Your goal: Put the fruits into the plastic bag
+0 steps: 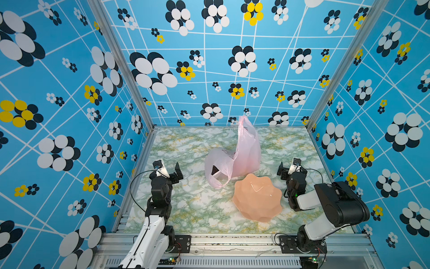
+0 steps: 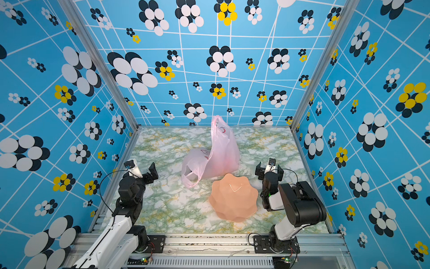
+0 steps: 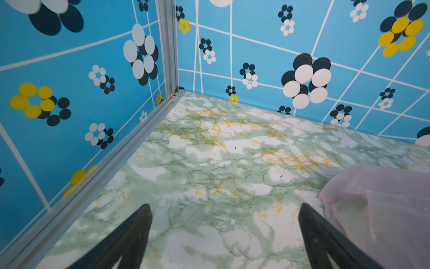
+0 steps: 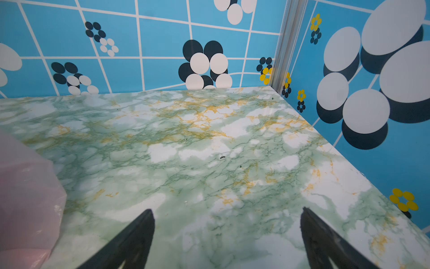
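Note:
The plastic bag (image 1: 244, 153) (image 2: 221, 153), pale pink and crinkly, stands in the middle of the table with one handle sticking up and its mouth slumped toward the left. A dark patch (image 1: 214, 170) shows at that mouth; I cannot tell what it is. The fruits are hidden or out of view. My left gripper (image 1: 168, 172) (image 2: 143, 173) hovers left of the bag, open and empty. My right gripper (image 1: 290, 171) (image 2: 268, 171) hovers right of it, also open and empty. In the wrist views each gripper (image 3: 225, 207) (image 4: 227, 210) has only marble between its fingers, and the bag (image 3: 377, 209) (image 4: 23, 198) shows at one side.
A peach-pink scalloped bowl (image 1: 257, 198) (image 2: 233, 198) lies just in front of the bag, with no fruit showing in it. The green marble table (image 1: 186, 209) is closed in by blue flowered walls on three sides. An aluminium rail (image 1: 232, 242) runs along the front.

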Controlling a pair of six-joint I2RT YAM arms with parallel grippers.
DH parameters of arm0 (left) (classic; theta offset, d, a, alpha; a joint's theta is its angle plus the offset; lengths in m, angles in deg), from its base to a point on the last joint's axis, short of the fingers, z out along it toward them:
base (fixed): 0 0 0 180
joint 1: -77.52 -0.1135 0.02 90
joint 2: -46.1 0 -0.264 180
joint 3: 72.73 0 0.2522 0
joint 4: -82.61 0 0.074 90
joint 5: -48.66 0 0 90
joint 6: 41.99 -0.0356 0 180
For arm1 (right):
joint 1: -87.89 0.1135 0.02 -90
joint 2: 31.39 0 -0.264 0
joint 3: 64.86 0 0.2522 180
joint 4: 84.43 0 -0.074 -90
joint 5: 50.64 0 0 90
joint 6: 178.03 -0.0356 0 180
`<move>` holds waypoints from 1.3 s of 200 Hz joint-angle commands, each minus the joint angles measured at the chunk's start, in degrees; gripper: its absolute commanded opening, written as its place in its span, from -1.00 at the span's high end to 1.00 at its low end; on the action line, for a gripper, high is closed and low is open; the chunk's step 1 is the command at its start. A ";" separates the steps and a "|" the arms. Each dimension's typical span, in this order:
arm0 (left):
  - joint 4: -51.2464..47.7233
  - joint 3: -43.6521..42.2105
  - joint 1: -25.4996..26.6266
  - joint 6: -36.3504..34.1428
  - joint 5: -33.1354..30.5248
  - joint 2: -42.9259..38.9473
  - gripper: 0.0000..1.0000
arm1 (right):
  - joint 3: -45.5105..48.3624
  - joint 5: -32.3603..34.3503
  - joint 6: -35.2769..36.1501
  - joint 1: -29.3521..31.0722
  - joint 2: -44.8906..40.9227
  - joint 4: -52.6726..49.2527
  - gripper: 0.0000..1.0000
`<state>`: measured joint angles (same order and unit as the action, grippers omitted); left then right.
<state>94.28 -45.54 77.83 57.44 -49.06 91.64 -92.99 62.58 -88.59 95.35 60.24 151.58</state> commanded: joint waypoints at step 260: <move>25.81 8.54 -0.36 -8.38 9.04 42.54 -0.98 | -4.88 -0.28 0.57 -0.34 -1.37 -9.62 -0.99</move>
<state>118.65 -37.60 77.37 50.07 -40.65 134.39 -97.23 62.43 -88.59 95.35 59.74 142.38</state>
